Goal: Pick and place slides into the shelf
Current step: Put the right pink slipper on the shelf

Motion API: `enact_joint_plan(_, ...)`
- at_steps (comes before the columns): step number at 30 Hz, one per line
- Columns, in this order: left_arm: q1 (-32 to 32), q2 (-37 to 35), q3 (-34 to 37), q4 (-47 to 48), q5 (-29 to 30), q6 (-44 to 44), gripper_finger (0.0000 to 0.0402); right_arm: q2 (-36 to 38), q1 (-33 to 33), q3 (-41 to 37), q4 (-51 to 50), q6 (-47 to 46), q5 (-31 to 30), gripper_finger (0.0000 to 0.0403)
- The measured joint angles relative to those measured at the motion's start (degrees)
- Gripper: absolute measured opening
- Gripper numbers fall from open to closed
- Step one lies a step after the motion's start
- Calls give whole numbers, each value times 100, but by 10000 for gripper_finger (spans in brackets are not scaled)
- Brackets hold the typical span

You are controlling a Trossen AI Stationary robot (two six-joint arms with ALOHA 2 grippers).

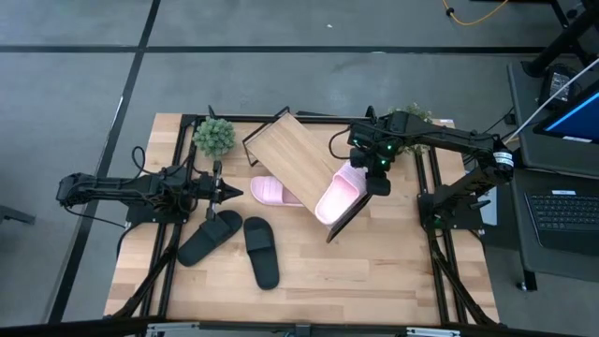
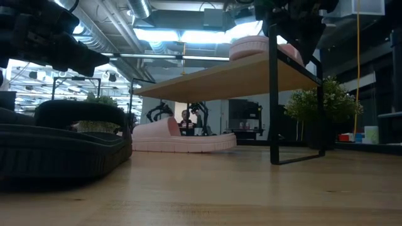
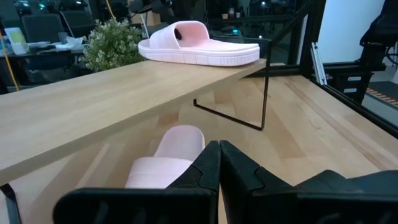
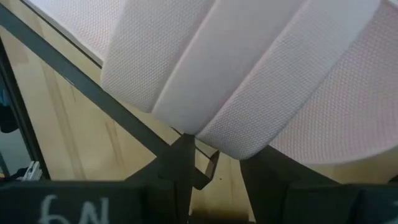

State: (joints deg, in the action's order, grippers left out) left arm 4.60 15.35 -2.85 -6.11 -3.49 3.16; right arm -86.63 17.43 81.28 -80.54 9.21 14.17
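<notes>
The shelf [image 1: 292,157] stands slantwise at mid-table on thin black legs. One pale pink slide [image 1: 339,195] lies on its near right end, sole down on the board. My right gripper [image 1: 374,174] is above it, pointing down and part open. The second pink slide [image 1: 270,191] lies on the table, partly under the shelf. Two black slides [image 1: 211,237] [image 1: 262,251] lie on the table near the front left. My left gripper [image 1: 227,192] is shut and holds nothing. It sits well above the table at the left, just short of the pink slide [image 3: 168,155] on the table. My right gripper comes at the upper pink slide from above, pointing steeply down. The lower edge of the ribbed strap [image 4: 217,146] sits between the free ends of the two fingers [image 4: 181,163]. The slide rests on the shelf board and sticks out a little over its black frame edge [image 4: 93,87].
A small green plant [image 1: 214,136] stands at the shelf's far left and another [image 1: 412,117] behind the right arm. A laptop [image 1: 566,211] lies off the table's right side. Bare wood [image 1: 374,271] lies along the table's front right.
</notes>
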Motion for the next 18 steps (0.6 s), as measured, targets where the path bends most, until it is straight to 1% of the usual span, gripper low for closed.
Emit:
enact_joint_plan(10, -2, 0, 0, 9, 0, 0, 0, 0, 0, 0, -140, -149, 12, 123)
enact_joint_plan(15, -2, 0, 0, 9, 0, 2, 0, 0, 5, 0, -152, 6, 455, 123)
enact_joint_plan(18, 0, 0, 0, 9, 1, 2, 0, 0, -2, 0, -143, -3, 523, 123)
